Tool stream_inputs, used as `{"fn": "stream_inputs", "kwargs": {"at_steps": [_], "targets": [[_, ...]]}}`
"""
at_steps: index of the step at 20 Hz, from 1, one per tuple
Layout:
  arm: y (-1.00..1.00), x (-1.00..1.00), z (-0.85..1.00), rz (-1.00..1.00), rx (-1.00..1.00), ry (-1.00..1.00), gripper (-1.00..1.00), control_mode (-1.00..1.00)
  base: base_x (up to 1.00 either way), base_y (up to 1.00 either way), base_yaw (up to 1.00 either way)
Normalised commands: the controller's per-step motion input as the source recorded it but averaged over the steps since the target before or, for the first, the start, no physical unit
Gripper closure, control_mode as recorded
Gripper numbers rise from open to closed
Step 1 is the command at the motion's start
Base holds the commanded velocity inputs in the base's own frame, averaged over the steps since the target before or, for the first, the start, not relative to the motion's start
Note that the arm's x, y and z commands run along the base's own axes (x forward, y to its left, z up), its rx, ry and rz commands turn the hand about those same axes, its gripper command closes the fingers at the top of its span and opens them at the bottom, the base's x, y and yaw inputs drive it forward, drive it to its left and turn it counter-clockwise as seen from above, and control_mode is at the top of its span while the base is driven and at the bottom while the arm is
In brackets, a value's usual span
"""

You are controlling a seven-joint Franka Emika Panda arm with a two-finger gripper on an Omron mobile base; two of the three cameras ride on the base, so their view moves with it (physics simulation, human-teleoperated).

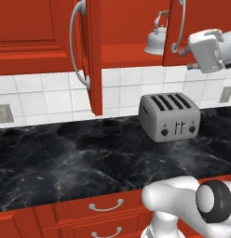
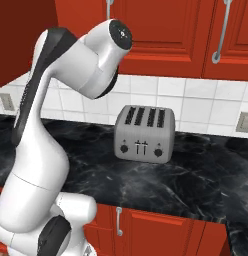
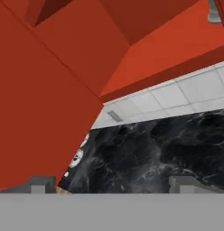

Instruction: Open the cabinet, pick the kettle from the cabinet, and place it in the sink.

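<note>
The red wall cabinet has its left door swung out edge-on, so the shelf inside shows. On that shelf stands the silvery kettle, upright, its right side partly covered by the right door. My gripper is up at the lower edge of that right door, close to its curved handle and to the right of the kettle. In the hand view the gripper is open, nothing between the fingertips, and a red door panel is close on the left. The sink is out of view.
A boxy silver toaster stands on the black marble counter under the cabinet. White tiles with wall outlets run behind it. Red drawers sit below the counter's front edge.
</note>
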Motion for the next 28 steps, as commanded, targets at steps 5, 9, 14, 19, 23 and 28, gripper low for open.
{"fn": "stream_inputs", "kwargs": {"at_steps": [5,9,14,19,23,28], "targets": [[-0.17,0.06,0.0,0.0,-0.24,-0.09,-1.0,-1.0,0.0,0.0,0.0],[-0.15,0.04,0.0,0.0,-0.29,-0.05,-1.0,-1.0,0.0,0.0,0.0],[-0.12,0.06,0.03,0.0,-0.31,-0.01,-1.0,-1.0,0.0,0.0,0.0],[-0.11,0.08,0.06,0.0,-0.24,0.0,-1.0,-1.0,0.0,0.0,0.0],[-0.08,0.16,0.07,-0.02,-0.17,0.0,-1.0,-1.0,0.0,0.0,0.0],[-0.1,0.23,0.08,-0.15,-0.09,-0.03,-1.0,-1.0,0.0,0.0,0.0]]}}
